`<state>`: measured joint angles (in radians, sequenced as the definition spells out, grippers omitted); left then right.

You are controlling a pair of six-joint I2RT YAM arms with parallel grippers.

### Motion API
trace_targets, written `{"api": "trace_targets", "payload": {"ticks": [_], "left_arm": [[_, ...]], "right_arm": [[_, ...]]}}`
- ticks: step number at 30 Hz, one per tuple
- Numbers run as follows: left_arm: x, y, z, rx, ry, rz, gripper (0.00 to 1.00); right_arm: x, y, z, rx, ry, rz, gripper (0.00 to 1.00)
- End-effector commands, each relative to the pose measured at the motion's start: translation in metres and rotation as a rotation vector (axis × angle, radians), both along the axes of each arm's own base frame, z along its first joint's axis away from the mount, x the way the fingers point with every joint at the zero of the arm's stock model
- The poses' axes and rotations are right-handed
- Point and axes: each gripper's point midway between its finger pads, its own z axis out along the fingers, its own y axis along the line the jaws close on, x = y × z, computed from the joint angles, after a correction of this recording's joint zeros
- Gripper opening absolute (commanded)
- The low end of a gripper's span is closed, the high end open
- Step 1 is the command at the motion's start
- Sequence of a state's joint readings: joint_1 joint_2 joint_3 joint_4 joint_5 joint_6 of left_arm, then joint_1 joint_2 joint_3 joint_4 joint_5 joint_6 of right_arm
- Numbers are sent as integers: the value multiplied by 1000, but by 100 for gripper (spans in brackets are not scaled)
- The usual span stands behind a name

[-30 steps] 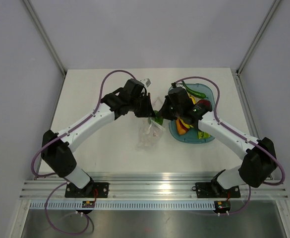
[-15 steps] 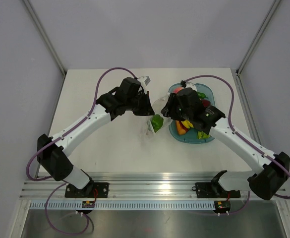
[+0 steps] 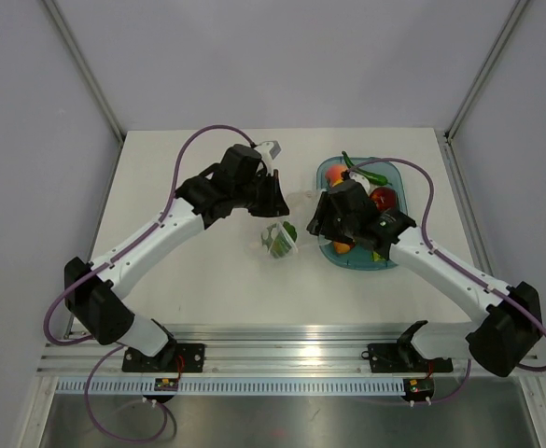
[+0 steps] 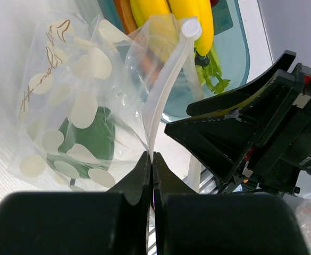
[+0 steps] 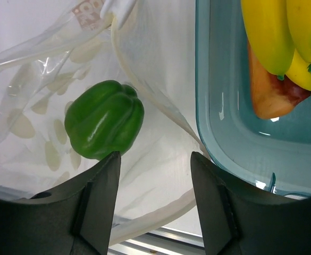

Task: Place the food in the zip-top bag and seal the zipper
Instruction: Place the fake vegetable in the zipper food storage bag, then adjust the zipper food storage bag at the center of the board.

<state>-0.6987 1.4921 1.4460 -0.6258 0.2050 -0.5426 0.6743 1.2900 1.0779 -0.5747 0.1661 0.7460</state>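
The zip-top bag [image 3: 279,240], clear with white blobs, hangs from my left gripper [image 4: 151,156], which is shut on the zipper [image 4: 163,95] at the bag's mouth. A green pepper [image 5: 104,119] lies inside the bag [image 4: 81,106]. My right gripper [image 5: 155,159] is open and empty, just above the bag's mouth, between the pepper and the teal tray [image 5: 213,106]. More food stays on the tray: yellow bananas [image 5: 283,32] and an orange piece [image 5: 267,101]. In the top view, my left gripper [image 3: 274,203] and right gripper [image 3: 321,224] flank the bag.
The teal tray [image 3: 396,177] sits right of the bag, holding a green chili [image 3: 366,173] and a dark red apple [image 3: 383,196]. The right arm crosses over the tray's near part. Grey walls stand around the white table [image 3: 189,261].
My right gripper opened and let go of the bag's edge, then drew back toward the tray. The bag now hangs lower with the pepper inside; the left gripper kept its hold.
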Motion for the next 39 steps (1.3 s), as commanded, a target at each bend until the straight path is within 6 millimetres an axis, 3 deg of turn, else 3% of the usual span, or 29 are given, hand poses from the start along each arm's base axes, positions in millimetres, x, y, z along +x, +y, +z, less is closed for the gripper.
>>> {"api": "trace_targets", "payload": {"ticks": [1, 6, 9, 12, 15, 20, 21, 24, 25, 28, 29, 31, 34, 37, 39], "left_arm": [[6, 3, 19, -36, -79, 4, 0], [5, 7, 11, -22, -73, 12, 0], [6, 8, 13, -22, -81, 15, 0], [7, 11, 12, -10, -85, 25, 0], [8, 13, 16, -15, -100, 24, 0], [7, 13, 18, -18, -101, 18, 0], [7, 13, 17, -19, -98, 19, 0], [7, 15, 17, -18, -101, 21, 0], [8, 16, 16, -12, -100, 26, 0], [11, 24, 8, 17, -92, 45, 0], [14, 29, 7, 22, -87, 58, 0], [16, 37, 12, 31, -85, 70, 0], [21, 52, 33, 25, -131, 88, 0], [24, 64, 47, 38, -144, 115, 0], [22, 65, 47, 44, -133, 108, 0]], "right_arm": [[1, 8, 34, 97, -84, 8, 62], [-3, 0, 77, 146, -178, 2, 59], [-5, -14, 81, 159, -231, -58, 64], [-5, -23, 66, 98, -197, -87, 72], [-6, -8, 46, 83, -123, -21, 77], [-3, 21, 33, 125, -59, 71, 77], [1, 24, 27, 115, -46, 70, 74], [4, 27, 11, 89, -3, 64, 49], [4, 27, 10, 90, -2, 60, 20], [12, 29, 27, 107, -54, 54, 0], [12, 27, 34, 97, -64, 58, 0], [21, 24, 65, 77, -140, 66, 0], [26, 19, 97, 51, -206, 76, 0], [29, 18, 100, 27, -222, 85, 0], [32, 17, 83, -10, -199, 85, 0]]}}
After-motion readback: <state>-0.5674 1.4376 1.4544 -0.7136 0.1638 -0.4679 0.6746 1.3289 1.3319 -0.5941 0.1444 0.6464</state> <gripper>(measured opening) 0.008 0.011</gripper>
